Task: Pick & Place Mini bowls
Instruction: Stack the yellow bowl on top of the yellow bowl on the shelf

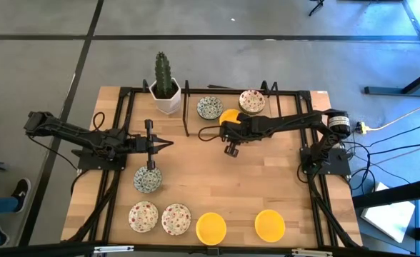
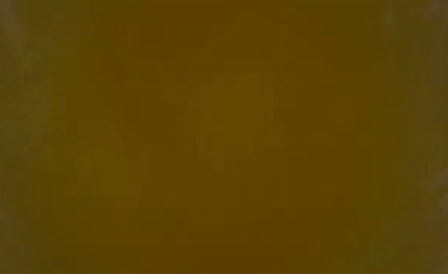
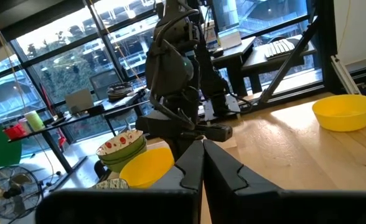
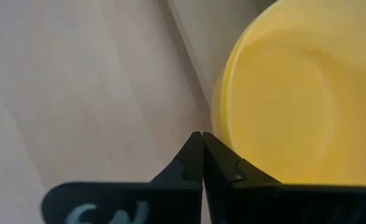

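Landmark: cactus pot (image 1: 166, 98) at the table's back edge.

Right gripper (image 1: 231, 150) hovers over open table toward the front from the pot, fingers pressed fully together, holding a yellow bowl by its rim. The yellow bowl (image 1: 229, 116) hangs just behind the gripper, level with the pot; in the right wrist view its rim sits between the fingertips.

Left gripper (image 1: 168, 143) waits in front of the pot, likewise shut but empty.

Four more mini bowls sit along the front edge, well apart from the pot.

Risk: with fingers shut, a descent would nudge or tip the yellow bowl instead of straddling its rim. Arms point at each other, so collision is possible
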Robot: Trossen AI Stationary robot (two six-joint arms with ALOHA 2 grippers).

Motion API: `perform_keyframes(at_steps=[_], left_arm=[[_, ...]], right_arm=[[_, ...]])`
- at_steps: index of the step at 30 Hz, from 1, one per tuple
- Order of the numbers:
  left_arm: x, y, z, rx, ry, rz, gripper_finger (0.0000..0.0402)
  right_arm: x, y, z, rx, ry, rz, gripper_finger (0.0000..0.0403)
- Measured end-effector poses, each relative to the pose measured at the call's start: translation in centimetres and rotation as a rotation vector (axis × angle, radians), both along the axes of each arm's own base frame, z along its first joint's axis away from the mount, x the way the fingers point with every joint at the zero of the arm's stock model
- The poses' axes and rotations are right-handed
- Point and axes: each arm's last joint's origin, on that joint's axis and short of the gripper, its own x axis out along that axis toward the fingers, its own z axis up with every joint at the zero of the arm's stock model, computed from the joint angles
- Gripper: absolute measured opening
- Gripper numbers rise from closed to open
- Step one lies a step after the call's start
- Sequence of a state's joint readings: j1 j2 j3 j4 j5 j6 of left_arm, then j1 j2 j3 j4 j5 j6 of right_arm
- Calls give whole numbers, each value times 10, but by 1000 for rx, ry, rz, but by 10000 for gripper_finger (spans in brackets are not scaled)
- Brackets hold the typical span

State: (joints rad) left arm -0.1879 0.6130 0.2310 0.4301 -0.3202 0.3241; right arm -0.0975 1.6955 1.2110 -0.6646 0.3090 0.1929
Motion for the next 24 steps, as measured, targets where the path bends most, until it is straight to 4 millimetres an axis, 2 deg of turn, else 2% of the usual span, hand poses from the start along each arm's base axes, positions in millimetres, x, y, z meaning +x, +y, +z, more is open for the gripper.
perform_keyframes(at_steps=[5,10,13,16,21,24], left_arm=[[0,0,0,-7,-1,0,6],[0,0,0,-10,-1,0,6],[0,0,0,-18,-3,-1,4],[0,0,1,-21,-11,-1,2],[0,0,1,-25,-11,-1,6],[0,0,1,-25,-11,-1,8]], right_arm=[[1,13,1,115,-14,87,0],[-6,30,21,92,-64,143,0],[-13,45,46,82,-133,192,1],[-26,68,76,79,-227,280,2],[-65,113,120,67,-382,463,3],[-94,137,150,26,-601,567,4]])
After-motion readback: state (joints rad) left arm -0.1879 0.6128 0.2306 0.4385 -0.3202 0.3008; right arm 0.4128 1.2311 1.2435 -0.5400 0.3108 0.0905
